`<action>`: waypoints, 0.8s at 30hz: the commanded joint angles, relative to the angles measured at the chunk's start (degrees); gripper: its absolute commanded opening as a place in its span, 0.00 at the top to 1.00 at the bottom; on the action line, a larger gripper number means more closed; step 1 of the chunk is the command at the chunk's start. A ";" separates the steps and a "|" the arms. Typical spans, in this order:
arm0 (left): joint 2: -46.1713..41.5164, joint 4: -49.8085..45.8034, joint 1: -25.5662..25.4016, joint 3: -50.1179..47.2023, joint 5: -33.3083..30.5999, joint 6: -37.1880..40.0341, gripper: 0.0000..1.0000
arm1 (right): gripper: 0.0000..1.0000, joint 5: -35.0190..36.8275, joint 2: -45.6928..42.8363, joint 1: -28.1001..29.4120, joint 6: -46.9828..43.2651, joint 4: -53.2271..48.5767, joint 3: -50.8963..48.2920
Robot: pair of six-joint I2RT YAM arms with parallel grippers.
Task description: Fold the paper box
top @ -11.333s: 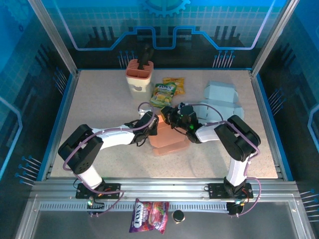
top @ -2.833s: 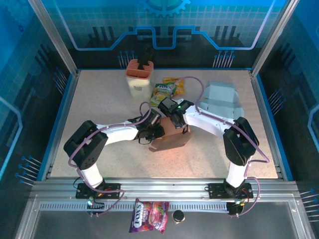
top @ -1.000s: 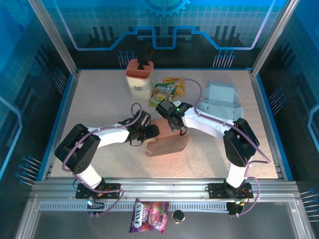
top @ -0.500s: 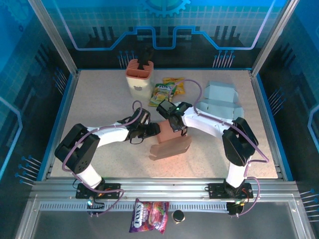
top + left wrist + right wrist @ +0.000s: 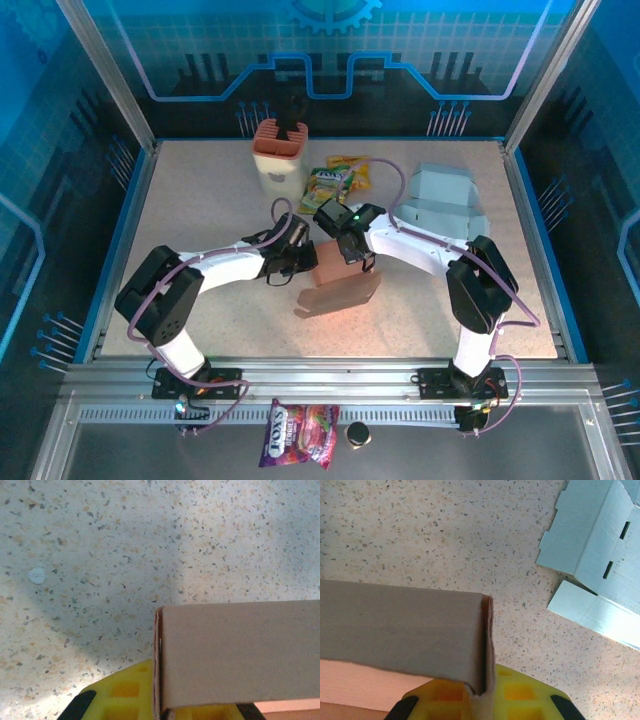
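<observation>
While the tan cardboard box (image 5: pixel 340 288) sits mid-worktop (image 5: pixel 200 200), both hands pinch its raised panel.
Its long axis runs left to right. The left hand (image 5: pixel 300 258) clamps the panel's left end, the right hand (image 5: pixel 350 255) its right end, near each other. A pale blue flattened carton (image 5: pixel 445 200) lies well apart at far right, and the snack packets (image 5: pixel 335 180) beyond block nothing.

Top view: high, behind near edge of worktop (image 5: pixel 200 190), looks down and forward, takes in whole surface. Left wrist view: very near, faces down onto speckled worktop, brown box (image 5: pixel 240 655) edge right at lens. Right wrist view: equally near, facing down. All three share brown box; right wrist and top share pale blue box (image 5: pixel 590 545).
</observation>
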 commanded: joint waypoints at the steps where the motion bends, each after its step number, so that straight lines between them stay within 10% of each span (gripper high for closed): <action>1: 2.40 -9.76 -0.94 1.00 -8.29 -3.23 1.00 | 1.00 0.21 0.52 -0.38 1.48 -1.62 1.40; 16: 4.48 -15.14 -2.37 4.31 -9.15 -1.94 1.00 | 1.00 -0.53 1.14 -0.21 1.69 -1.45 1.93; 24: -2.09 -11.45 -2.20 3.45 -5.19 -0.13 0.54 | 1.00 -0.87 1.39 -0.44 2.19 -1.81 1.81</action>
